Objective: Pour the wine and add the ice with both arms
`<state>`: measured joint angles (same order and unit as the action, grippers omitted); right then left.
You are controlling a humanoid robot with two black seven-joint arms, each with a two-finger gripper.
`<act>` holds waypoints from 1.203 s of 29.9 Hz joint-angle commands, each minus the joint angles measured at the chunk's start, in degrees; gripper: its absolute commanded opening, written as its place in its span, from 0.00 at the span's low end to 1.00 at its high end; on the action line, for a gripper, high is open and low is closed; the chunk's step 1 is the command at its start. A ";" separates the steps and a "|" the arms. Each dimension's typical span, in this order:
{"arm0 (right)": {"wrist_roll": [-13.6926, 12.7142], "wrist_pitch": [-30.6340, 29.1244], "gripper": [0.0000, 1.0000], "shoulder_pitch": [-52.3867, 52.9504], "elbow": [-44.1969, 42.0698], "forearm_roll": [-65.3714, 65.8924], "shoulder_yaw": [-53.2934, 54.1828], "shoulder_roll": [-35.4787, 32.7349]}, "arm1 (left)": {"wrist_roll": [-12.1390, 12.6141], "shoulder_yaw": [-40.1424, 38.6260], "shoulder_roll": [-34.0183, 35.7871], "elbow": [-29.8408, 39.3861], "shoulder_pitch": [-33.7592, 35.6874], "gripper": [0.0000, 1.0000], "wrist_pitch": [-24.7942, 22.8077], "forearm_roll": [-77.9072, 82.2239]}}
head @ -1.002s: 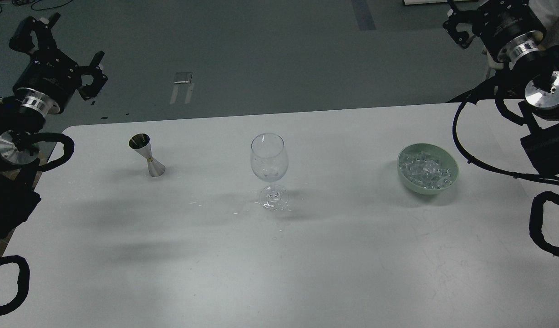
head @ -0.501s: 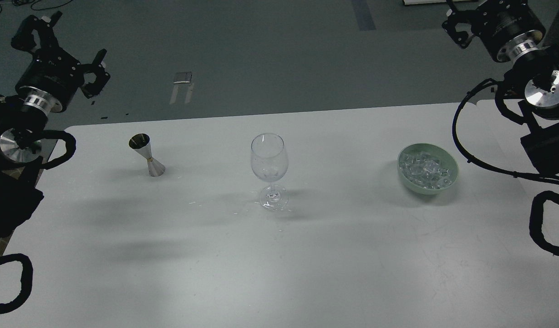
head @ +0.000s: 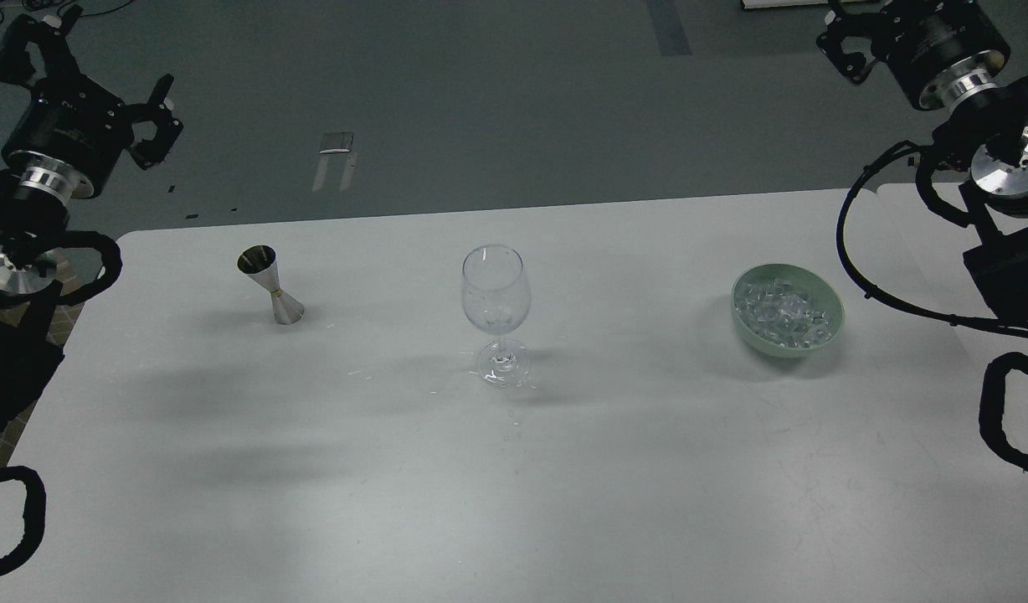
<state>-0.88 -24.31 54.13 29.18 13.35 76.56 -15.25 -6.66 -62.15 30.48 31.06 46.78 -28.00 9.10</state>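
Note:
A clear wine glass [head: 496, 293] stands upright at the middle of the white table [head: 514, 469]. A steel jigger [head: 271, 285] stands to its left; I cannot see any wine in it. A pale green bowl [head: 832, 322] on the right holds the ice [head: 782, 311], many small clear cubes. My left gripper [head: 112, 54] is open and empty, raised beyond the table's far left corner, well away from the jigger. My right gripper [head: 840, 33] is raised at the top right, far behind the bowl; the top edge cuts it off, so its fingers cannot be told apart.
A few small wet glints lie on the table around the glass's foot [head: 447, 385]. Black cable loops of my arms hang over the table's left edge [head: 12, 536] and right edge [head: 995, 410]. Grey floor lies beyond the far edge.
My left gripper has risen and moved left, away from the table. My right gripper has barely moved. The glass, jigger and bowl have not moved.

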 commanded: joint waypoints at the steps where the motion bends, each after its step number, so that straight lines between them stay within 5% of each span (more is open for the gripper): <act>1: 0.00 -0.12 1.00 -0.07 0.00 0.01 -0.01 0.05 | -0.02 -0.69 0.63 1.54 -2.30 0.98 0.00 -1.62; 9: 0.00 -0.30 1.00 -0.25 0.00 0.01 -0.01 0.05 | 1.38 -7.11 5.47 20.25 -16.53 0.98 0.00 -8.65; 18: 0.00 -0.30 1.00 -0.60 0.35 -0.08 -0.09 0.22 | 9.82 -22.57 9.95 44.51 -41.92 0.98 2.06 -21.49; 28: 0.00 0.14 1.00 -2.27 1.85 0.18 -0.27 0.05 | 11.05 -34.27 -1.36 69.91 -76.45 0.98 8.22 -27.47; 32: 0.00 0.14 1.00 -2.01 1.58 0.27 -0.27 0.05 | 11.14 -32.17 -6.65 69.66 -78.24 0.95 10.85 -26.77; 36: -0.08 0.14 1.00 -1.83 1.41 0.27 -0.36 -0.04 | 10.61 -31.20 -8.50 69.31 -73.96 0.95 19.36 -25.28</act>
<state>-0.89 -24.16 52.10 30.79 13.61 76.25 -15.21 4.35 -94.04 23.59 100.70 -30.76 -14.45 -17.32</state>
